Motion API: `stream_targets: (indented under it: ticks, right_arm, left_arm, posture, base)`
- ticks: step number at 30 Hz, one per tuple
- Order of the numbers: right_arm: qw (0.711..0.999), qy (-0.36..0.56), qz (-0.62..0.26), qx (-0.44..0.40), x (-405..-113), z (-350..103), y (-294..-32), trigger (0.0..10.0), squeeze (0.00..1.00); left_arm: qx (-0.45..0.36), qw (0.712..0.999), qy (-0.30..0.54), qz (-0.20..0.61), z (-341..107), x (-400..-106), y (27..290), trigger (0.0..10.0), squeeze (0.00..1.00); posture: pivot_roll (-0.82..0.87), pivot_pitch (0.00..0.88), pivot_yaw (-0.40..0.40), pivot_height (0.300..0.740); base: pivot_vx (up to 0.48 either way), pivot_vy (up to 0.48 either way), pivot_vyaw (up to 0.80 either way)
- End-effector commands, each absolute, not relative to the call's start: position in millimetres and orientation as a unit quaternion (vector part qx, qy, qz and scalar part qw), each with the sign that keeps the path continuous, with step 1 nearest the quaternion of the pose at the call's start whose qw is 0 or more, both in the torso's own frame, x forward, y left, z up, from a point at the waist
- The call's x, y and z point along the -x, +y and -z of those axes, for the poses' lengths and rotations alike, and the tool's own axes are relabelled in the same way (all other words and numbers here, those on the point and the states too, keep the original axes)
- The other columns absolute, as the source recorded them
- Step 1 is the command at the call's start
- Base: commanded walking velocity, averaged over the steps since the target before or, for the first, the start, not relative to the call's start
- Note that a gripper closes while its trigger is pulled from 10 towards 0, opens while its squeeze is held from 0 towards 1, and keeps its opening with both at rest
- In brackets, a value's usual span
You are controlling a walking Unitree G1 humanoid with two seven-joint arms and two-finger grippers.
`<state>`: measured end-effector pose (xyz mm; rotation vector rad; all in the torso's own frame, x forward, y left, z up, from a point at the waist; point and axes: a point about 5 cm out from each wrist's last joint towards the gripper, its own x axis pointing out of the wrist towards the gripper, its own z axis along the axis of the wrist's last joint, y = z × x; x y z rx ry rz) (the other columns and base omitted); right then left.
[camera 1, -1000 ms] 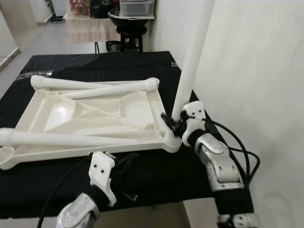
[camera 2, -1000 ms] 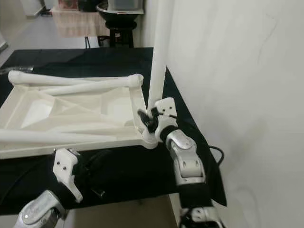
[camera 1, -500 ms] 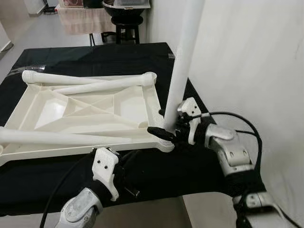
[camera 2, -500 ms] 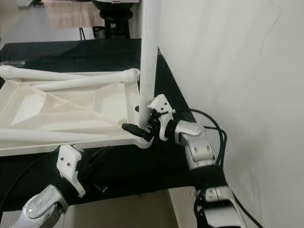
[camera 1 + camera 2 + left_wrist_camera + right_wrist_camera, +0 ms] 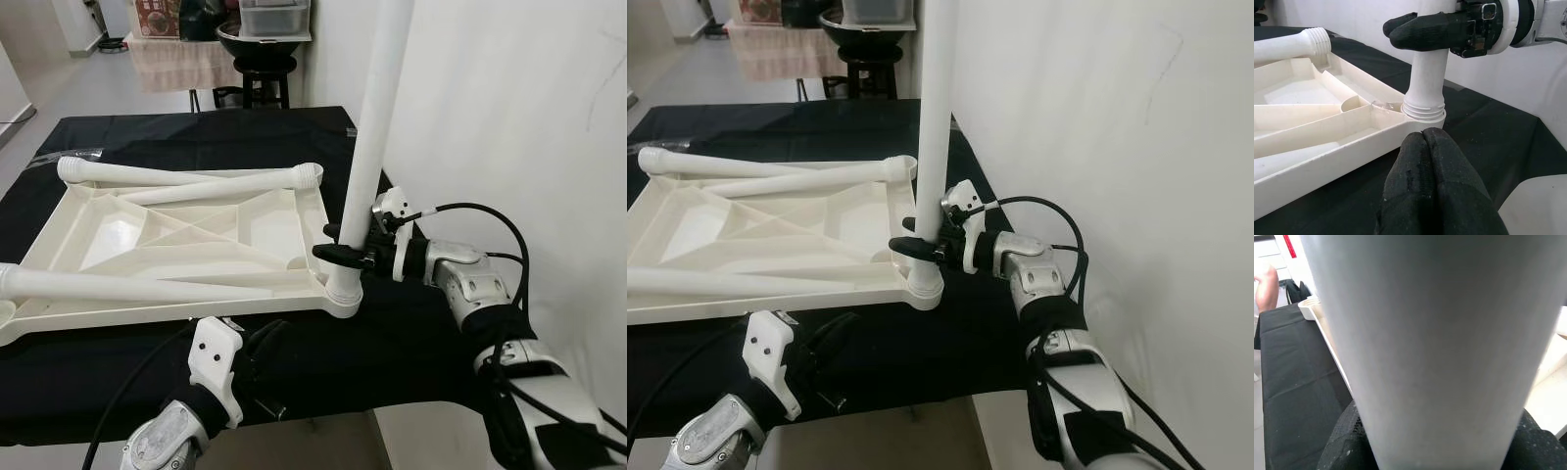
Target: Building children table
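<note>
A white plastic tabletop (image 5: 186, 240) lies upside down on a black-covered table (image 5: 196, 132), its ribbed underside facing up. At its near right corner a white leg (image 5: 367, 147) stands upright in the corner socket (image 5: 344, 292), rising past the top of the head views. The right gripper (image 5: 343, 253) reaches in from the right and is clenched around this upright leg low down, a little above the socket, with one black finger wrapping the leg's left side; the right wrist view looks straight at the leg's pale surface between the dark finger pads (image 5: 1347, 445). Two loose legs (image 5: 186, 176) lie across the far side of the tabletop, and a third leg (image 5: 127, 287) lies along its near edge. The left gripper (image 5: 1432, 181) hovers just near of the tabletop's near edge, left of the socket, its two black fingers pressed together and holding nothing. A white wall (image 5: 509, 117) runs along the right of the table
</note>
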<state>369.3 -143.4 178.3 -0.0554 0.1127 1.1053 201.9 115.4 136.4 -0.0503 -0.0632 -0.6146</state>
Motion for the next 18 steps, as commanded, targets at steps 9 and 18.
stream_targets:
  ticks: [9, 18]
  right_arm:
    - [0.917, 0.060, -0.392, 0.048, -366, -156, -142, 0.0, 0.00]
    - [0.962, 0.071, -0.262, 0.011, -339, -137, -107, 0.0, 0.00]
  left_arm:
    - [0.026, 0.953, -0.025, 0.299, -132, -201, 117, 10.0, 0.00]
    - [0.029, 0.951, -0.027, 0.307, -135, -204, 118, 10.0, 0.00]
  posture:
    - [0.02, 0.050, -0.068, 0.740]
    - [0.00, 0.050, -0.052, 0.740]
  base:
    - [0.000, 0.000, 0.00]
    - [0.000, 0.000, 0.00]
